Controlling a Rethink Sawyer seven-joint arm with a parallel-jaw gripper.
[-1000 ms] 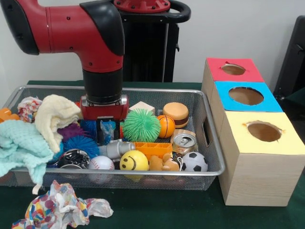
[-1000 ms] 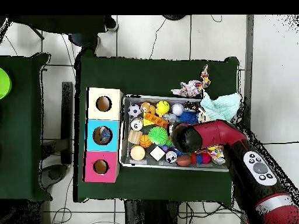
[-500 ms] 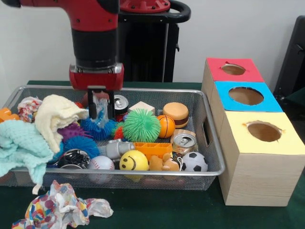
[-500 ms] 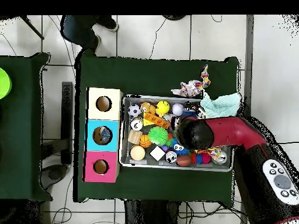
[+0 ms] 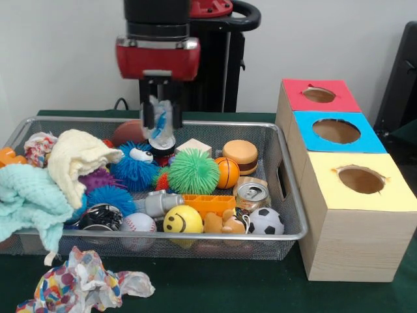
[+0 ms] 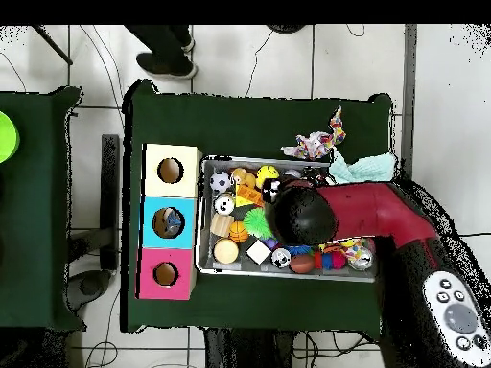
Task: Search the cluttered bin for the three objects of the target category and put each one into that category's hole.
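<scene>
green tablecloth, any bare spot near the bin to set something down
Bare green tablecloth lies in front of the wire mesh bin, between the crumpled patterned wrapper and the wooden three-hole box. Inside the bin it is crowded throughout.

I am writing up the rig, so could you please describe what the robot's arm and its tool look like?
The arm is glossy red with black joints. In the front view a black cylindrical wrist ends in a red block with a silver band. The tool beneath it is small, with two short dark fingers. In the overhead view, a grey oval panel with round buttons sits on the arm near its elbow.
</scene>
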